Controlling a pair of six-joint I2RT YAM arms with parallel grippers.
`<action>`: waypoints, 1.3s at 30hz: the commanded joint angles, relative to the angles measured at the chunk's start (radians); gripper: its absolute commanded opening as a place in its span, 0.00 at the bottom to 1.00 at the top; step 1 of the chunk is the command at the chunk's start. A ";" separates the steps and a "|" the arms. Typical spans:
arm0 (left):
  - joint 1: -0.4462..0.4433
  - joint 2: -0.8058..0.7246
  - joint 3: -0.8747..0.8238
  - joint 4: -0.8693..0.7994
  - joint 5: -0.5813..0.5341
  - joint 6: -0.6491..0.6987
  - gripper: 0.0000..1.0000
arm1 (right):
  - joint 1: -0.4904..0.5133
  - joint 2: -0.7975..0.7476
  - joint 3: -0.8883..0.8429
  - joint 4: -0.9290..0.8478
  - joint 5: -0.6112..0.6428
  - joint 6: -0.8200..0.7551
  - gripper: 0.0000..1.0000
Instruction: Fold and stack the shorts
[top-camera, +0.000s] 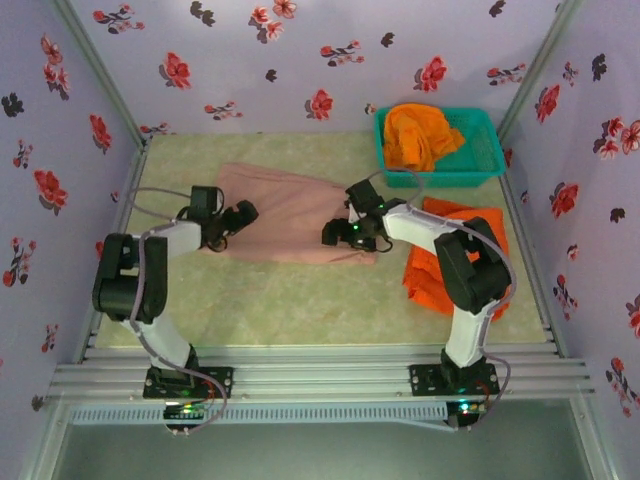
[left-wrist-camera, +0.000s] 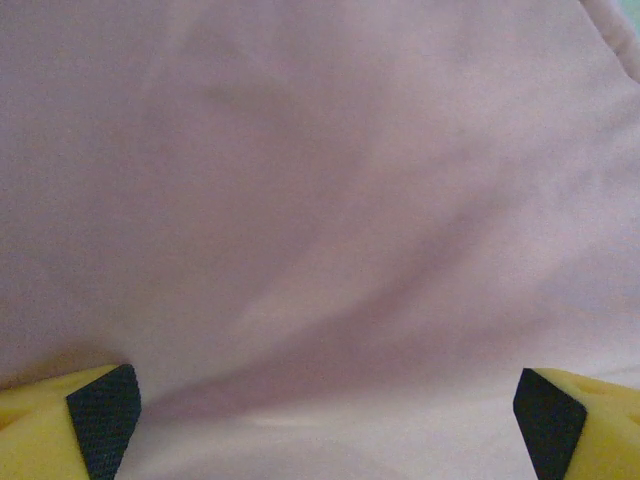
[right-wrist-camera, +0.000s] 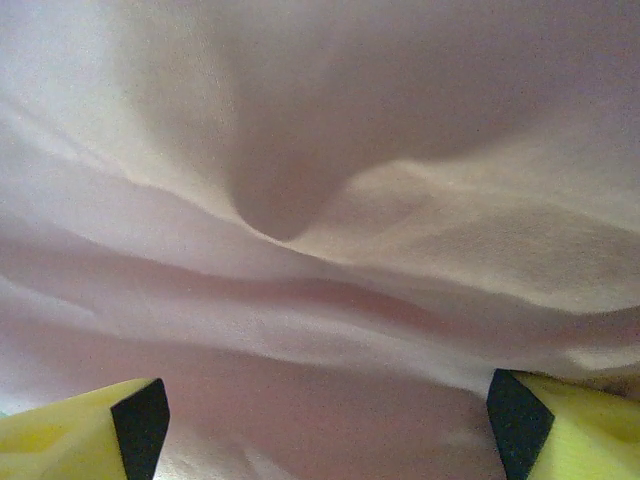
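Top external: pink-beige shorts (top-camera: 290, 215) are lying spread at mid-counter (top-camera: 300, 300), long axis running left-right, left end tipping slightly toward the far wall; waistband end not discernible. Left gripper (top-camera: 240, 213) is sitting at their left end, right gripper (top-camera: 332, 235) over their right part. On the wrist views both are standing wide apart over pink cloth, pinching nothing. Flat orange shorts (top-camera: 455, 270) are lying at right, fold state unclear. Bunched orange shorts (top-camera: 420, 135) are sitting in the teal basket (top-camera: 490, 155). Judgement: early, no stack, at least 2 of 3 remaining.
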 joint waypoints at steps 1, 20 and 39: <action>0.002 -0.089 -0.141 -0.021 -0.093 -0.038 0.99 | -0.044 -0.037 -0.049 -0.136 0.022 -0.067 0.86; -0.056 -0.591 -0.160 -0.140 0.074 -0.059 1.00 | -0.180 -0.271 -0.037 -0.163 0.046 -0.159 0.99; -0.077 -0.425 -0.389 0.129 0.144 -0.047 0.99 | -0.172 0.090 0.107 -0.148 -0.117 -0.095 0.70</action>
